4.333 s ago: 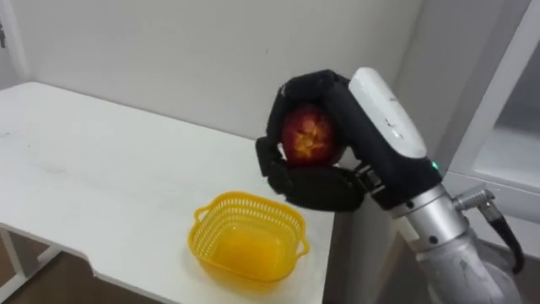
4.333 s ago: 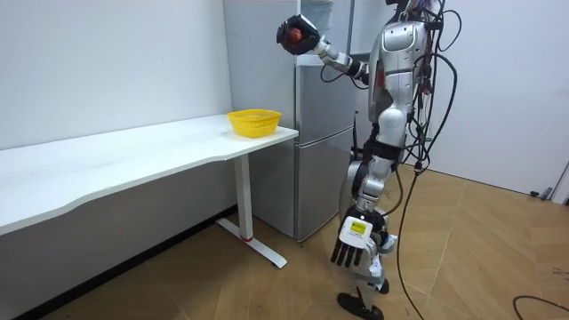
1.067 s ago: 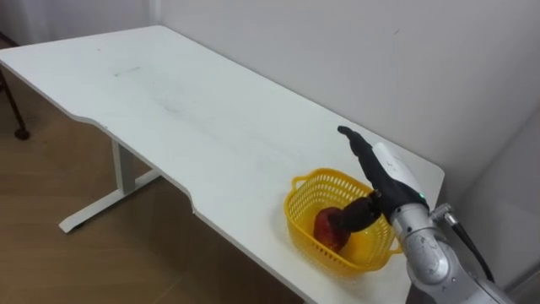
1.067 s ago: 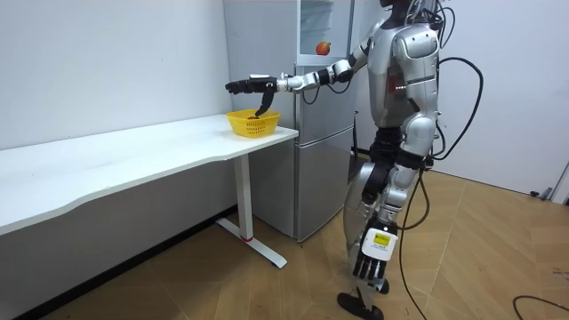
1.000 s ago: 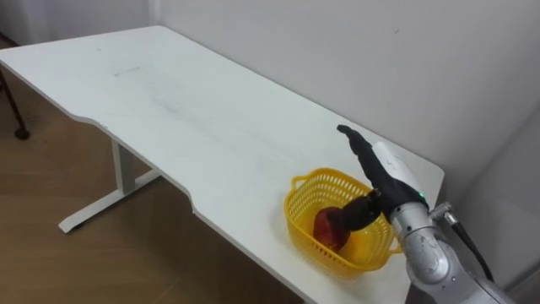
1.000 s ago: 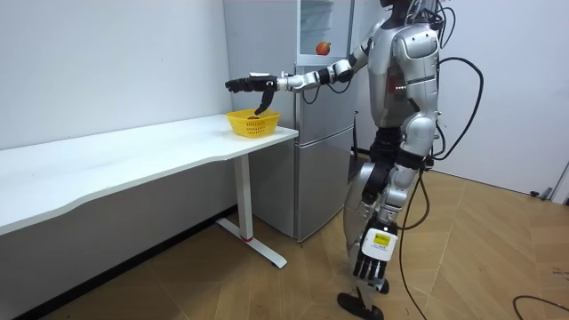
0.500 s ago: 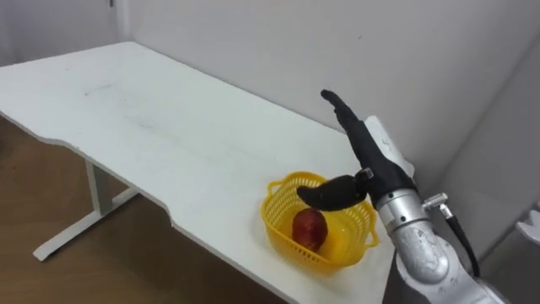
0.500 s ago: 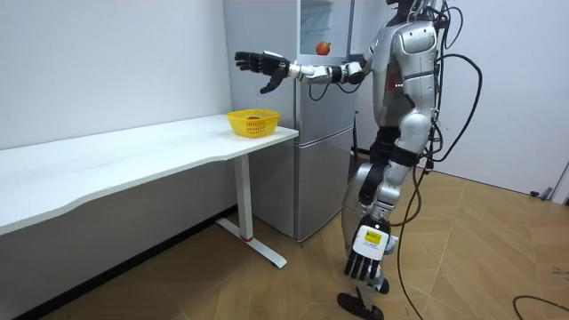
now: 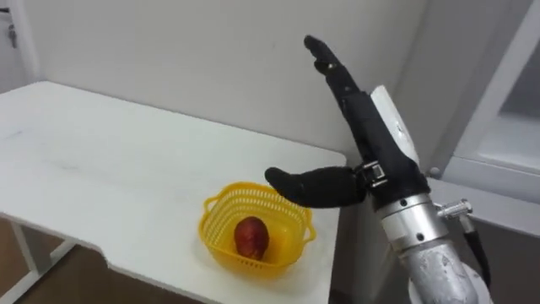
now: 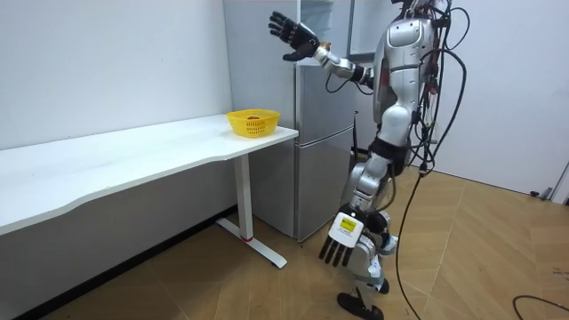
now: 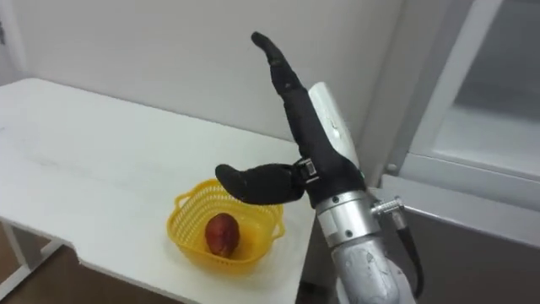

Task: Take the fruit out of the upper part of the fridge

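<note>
A red apple (image 9: 251,236) lies inside the yellow mesh basket (image 9: 218,213), which stands near the right end of the white table (image 9: 101,160). My right hand (image 9: 364,135) is raised well above and to the right of the basket, open and empty, fingers straight and pointing up, thumb stretched out over the basket. In the room view this hand (image 10: 292,34) is held high in front of the fridge (image 10: 322,160). My left hand (image 10: 342,242) hangs low at my side with straight fingers, holding nothing.
The grey fridge stands right beside the table's end, and the pale frame of its upper compartment (image 9: 506,93) shows at the right edge. A white wall runs behind the table. I stand on wooden floor in front of the fridge.
My right hand has lifted up out of the basket and away from it, leaving the apple inside. The view has swung toward the fridge as I turned.
</note>
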Robot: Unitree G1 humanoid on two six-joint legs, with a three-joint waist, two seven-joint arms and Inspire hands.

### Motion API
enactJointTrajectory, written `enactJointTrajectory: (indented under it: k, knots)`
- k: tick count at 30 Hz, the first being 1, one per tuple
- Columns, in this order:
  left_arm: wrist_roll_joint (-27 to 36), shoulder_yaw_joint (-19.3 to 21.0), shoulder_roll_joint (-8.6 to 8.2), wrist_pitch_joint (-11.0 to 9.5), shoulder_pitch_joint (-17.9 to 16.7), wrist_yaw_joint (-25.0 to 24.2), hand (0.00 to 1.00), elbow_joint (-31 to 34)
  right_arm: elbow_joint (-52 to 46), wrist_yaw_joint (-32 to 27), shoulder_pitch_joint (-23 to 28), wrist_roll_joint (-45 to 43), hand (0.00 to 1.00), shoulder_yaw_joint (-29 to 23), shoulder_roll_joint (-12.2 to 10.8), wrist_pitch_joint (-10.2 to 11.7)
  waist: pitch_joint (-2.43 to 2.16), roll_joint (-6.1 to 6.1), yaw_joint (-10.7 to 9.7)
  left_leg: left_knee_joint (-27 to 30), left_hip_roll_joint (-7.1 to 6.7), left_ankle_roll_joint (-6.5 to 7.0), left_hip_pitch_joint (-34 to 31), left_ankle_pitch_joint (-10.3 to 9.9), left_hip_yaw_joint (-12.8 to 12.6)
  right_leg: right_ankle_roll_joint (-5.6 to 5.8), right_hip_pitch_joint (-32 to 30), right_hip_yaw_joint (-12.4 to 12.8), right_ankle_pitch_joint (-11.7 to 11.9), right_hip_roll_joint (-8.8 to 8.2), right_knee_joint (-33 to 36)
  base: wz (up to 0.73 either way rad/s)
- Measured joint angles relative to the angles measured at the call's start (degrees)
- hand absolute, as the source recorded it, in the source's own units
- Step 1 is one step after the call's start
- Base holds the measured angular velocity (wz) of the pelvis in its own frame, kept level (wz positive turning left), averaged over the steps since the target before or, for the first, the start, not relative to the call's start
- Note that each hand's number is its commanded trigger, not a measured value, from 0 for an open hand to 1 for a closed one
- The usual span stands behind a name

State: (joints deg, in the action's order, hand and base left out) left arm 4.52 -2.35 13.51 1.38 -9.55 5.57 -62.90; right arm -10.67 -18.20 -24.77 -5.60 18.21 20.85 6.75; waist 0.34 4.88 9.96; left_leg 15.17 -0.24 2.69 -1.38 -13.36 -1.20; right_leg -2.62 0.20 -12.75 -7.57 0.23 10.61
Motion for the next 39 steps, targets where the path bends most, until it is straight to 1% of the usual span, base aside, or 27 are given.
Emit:
enactJointTrajectory:
  k: [1,2,3,4,5,6,7,9,10,11,12,13,15,17,19,22,25,27,32,39]
  knots:
    - [0.38,0.23,-0.2,-0.46,-0.22,-0.02,0.0,0.0,-1.88,0.0,1.59,-0.03,0.0,-1.63,-0.01,0.16,-0.24,-0.4,-0.46,-0.55,-0.05,0.12,0.38,0.07,-0.17,0.03,0.06,0.16,0.02,-0.03,0.0,-0.15]
    - [0.96,0.42,-0.55,-0.77,-0.16,0.04,0.0,-0.14,-3.24,-0.04,2.58,0.29,0.0,-2.84,0.0,0.29,-0.4,-0.67,-1.34,-1.27,-0.03,0.2,1.24,0.14,-0.89,0.05,0.08,0.93,0.03,0.01,0.01,-0.23]
    - [1.72,0.42,-0.69,-1.0,-0.27,0.07,0.0,-0.21,-4.04,-0.1,3.24,0.53,0.0,-3.34,-0.03,0.32,-0.45,-0.93,-1.51,-1.66,-0.02,0.22,1.61,0.2,-1.24,0.06,0.12,1.28,0.03,0.05,-0.03,-0.3]
    - [2.69,0.44,-1.06,-1.45,-0.66,0.21,0.0,-0.32,-5.69,-0.43,5.07,0.62,0.0,-4.16,-0.13,0.75,-0.33,-1.41,-2.15,-2.14,0.0,0.24,2.18,0.21,-1.62,0.08,0.49,1.72,0.04,0.13,-0.04,-0.19]
    - [2.9,0.46,-1.39,-1.75,-0.99,0.48,0.0,-0.36,-7.47,-0.43,7.65,0.45,0.0,-5.06,-0.39,1.21,-0.31,-1.64,-3.08,-2.82,0.01,0.29,3.04,0.27,-1.73,0.09,0.97,1.95,0.03,0.17,-0.04,-0.14]
    - [2.9,0.47,-1.51,-1.94,-1.19,0.49,0.0,-0.37,-8.23,-0.38,9.04,0.31,0.0,-5.46,-0.55,1.39,-0.35,-1.91,-3.36,-3.15,0.03,0.3,3.3,0.31,-1.84,0.1,1.04,2.05,0.03,0.21,-0.01,-0.14]
    - [2.83,0.5,-1.69,-2.55,-1.2,0.49,0.0,-0.73,-9.75,-0.27,11.15,0.15,0.0,-6.4,-0.88,1.52,-0.44,-1.84,-3.87,-3.88,0.04,0.29,3.98,0.47,-2.36,0.1,1.14,2.68,0.02,0.31,0.06,-0.17]
    - [2.75,0.92,-1.89,-3.58,-1.43,0.49,0.0,-1.57,-11.55,0.17,13.24,-0.1,0.0,-8.31,-1.4,1.63,-0.32,-2.02,-4.41,-4.11,0.16,0.29,4.19,0.47,-3.3,0.12,1.05,3.21,0.01,0.46,-0.01,-0.24]
    - [2.75,1.19,-1.92,-4.38,-1.5,0.49,0.0,-1.93,-12.53,0.13,14.2,-0.41,0.0,-9.53,-1.67,1.97,-0.3,-2.05,-5.04,-4.54,0.21,0.29,4.52,0.47,-3.59,0.12,1.01,3.39,0.01,0.57,0.0,-0.2]
    - [2.75,1.27,-1.92,-4.62,-1.49,0.49,0.0,-2.07,-13.01,0.12,14.65,-0.59,0.0,-10.1,-1.77,2.15,-0.3,-2.05,-5.19,-4.67,0.26,0.28,4.68,0.48,-3.78,0.12,1.03,3.47,0.01,0.63,0.02,-0.21]
    - [2.8,1.55,-1.99,-5.3,-1.69,0.5,0.0,-2.35,-13.36,0.03,15.15,-0.64,0.0,-11.06,-2.09,2.88,-0.24,-2.14,-5.28,-4.98,0.44,0.24,5.12,0.46,-4.48,0.12,1.12,4.01,0.01,0.85,-0.01,-0.24]
    - [2.82,1.78,-2.17,-5.94,-2.07,0.52,0.0,-2.43,-13.68,0.0,15.66,-0.7,0.0,-12.03,-2.31,3.66,-0.28,-2.09,-5.44,-5.33,0.51,0.2,5.41,0.47,-4.93,0.12,1.13,4.52,0.01,0.98,-0.09,-0.25]
    - [2.82,2.08,-2.73,-6.49,-2.72,0.59,0.0,-2.47,-14.83,-0.44,17.04,-0.89,0.0,-13.47,-2.36,4.03,-0.25,-2.14,-5.63,-5.66,0.51,0.12,5.98,0.53,-5.16,0.12,1.31,4.78,0.01,1.06,-0.09,-0.11]
    - [2.81,2.05,-3.07,-6.84,-3.53,0.62,0.0,-3.3,-15.18,-0.59,17.97,-0.88,0.0,-14.63,-2.7,4.59,-0.3,-2.05,-6.61,-5.6,0.6,0.11,6.28,0.53,-5.26,0.12,1.5,4.83,0.01,1.12,-0.11,0.0]
    - [2.8,2.05,-3.07,-6.83,-4.08,0.63,0.0,-4.61,-15.22,-0.59,18.99,-0.79,0.0,-15.17,-2.71,4.76,-0.31,-1.95,-6.68,-5.7,0.68,0.1,6.87,0.52,-5.35,0.12,1.98,4.86,0.01,1.21,-0.11,-0.03]
    - [2.7,2.01,-3.1,-6.82,-4.9,0.63,0.0,-5.86,-15.22,-0.51,19.52,-0.98,0.0,-15.46,-2.94,5.31,-0.3,-1.74,-7.91,-5.74,0.74,0.06,7.02,0.5,-5.71,0.12,2.09,4.94,0.01,1.23,-0.12,-0.03]
    - [2.7,1.89,-3.12,-6.81,-5.63,0.63,0.0,-6.37,-15.21,-0.52,19.52,-0.92,0.0,-16.34,-3.5,6.12,-0.27,-1.64,-8.35,-5.73,0.73,0.05,7.07,0.49,-6.01,0.12,2.1,5.12,0.01,1.23,-0.12,-0.04]
    - [2.69,1.63,-3.19,-6.81,-5.7,0.63,0.0,-6.45,-15.21,-0.52,19.53,-0.96,0.0,-17.12,-3.69,6.28,-0.19,-1.64,-8.42,-5.65,0.73,0.04,7.07,0.48,-6.23,0.12,2.07,5.37,0.01,1.24,-0.12,-0.07]
    - [2.17,1.65,-3.47,-6.74,-5.81,1.52,0.0,-6.4,-15.21,-0.9,19.54,-1.45,0.0,-17.79,-3.75,6.35,-0.2,-1.62,-8.55,-5.52,0.74,-0.11,7.07,0.37,-6.61,0.1,2.08,6.34,0.02,1.36,-0.1,-0.07]
    - [2.11,1.74,-3.52,-6.09,-5.71,1.53,0.0,-6.18,-15.21,-2.62,19.72,-3.12,0.0,-18.14,-3.81,6.32,-0.21,-1.63,-8.61,-5.47,0.75,-0.11,7.01,0.37,-6.62,0.08,2.06,6.13,0.03,1.37,-0.17,0.0]
